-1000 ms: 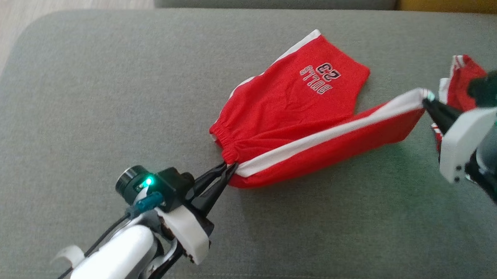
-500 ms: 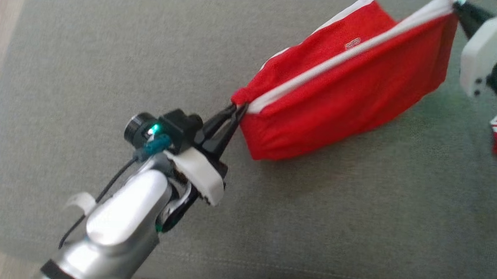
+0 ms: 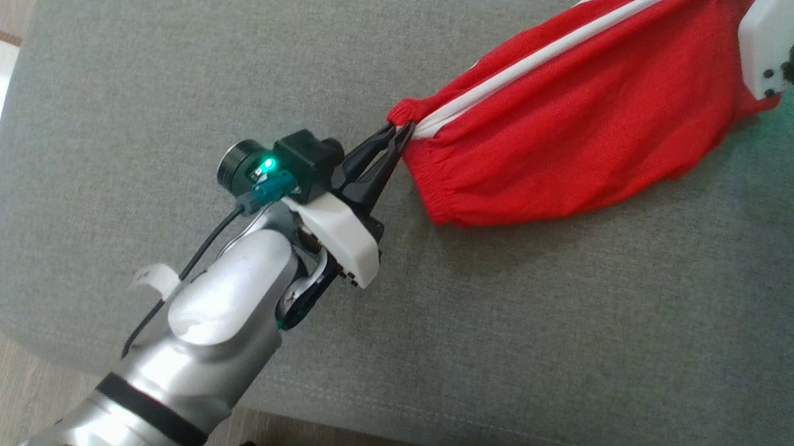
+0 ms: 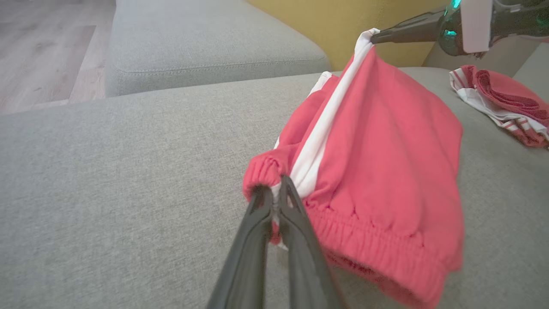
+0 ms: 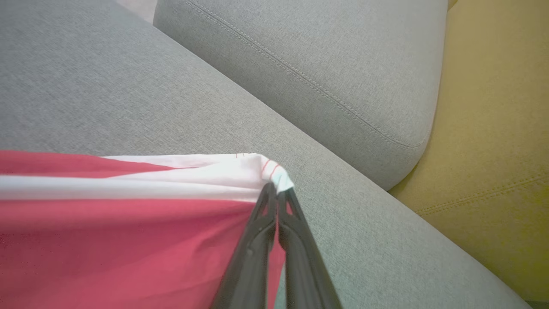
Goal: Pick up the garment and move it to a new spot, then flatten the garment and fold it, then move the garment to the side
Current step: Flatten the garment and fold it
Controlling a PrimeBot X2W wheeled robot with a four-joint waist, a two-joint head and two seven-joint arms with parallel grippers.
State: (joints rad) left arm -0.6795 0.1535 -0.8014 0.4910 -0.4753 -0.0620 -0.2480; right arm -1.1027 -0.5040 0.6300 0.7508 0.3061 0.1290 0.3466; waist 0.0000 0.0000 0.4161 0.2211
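Grey woven-fabric sofa seat (image 3: 176,72) takes up most of my head view. A second grey cushion (image 4: 206,47) sits behind it. There is mustard-yellow upholstery (image 5: 493,128) off the far end and pale wood floor (image 4: 43,51) beyond.

Red shorts (image 3: 575,130), soft knit with a white side stripe and gathered elastic waistband, hang stretched between my two arms above the seat. The stripe runs along the top edge and the loose body sags below it. From here I can't be sure whether the lowest fold brushes the cushion or clears it.

Crumpled red-and-white cloth (image 4: 502,96) lies on the seat off to the right, apart from the shorts.

Left gripper (image 3: 401,133): fingers pinched together on the waistband, right at the stripe's end.

Right gripper (image 5: 274,189): fingers closed tight on the white corner at the leg-hem end. In the left wrist view the stripe climbs up toward it.
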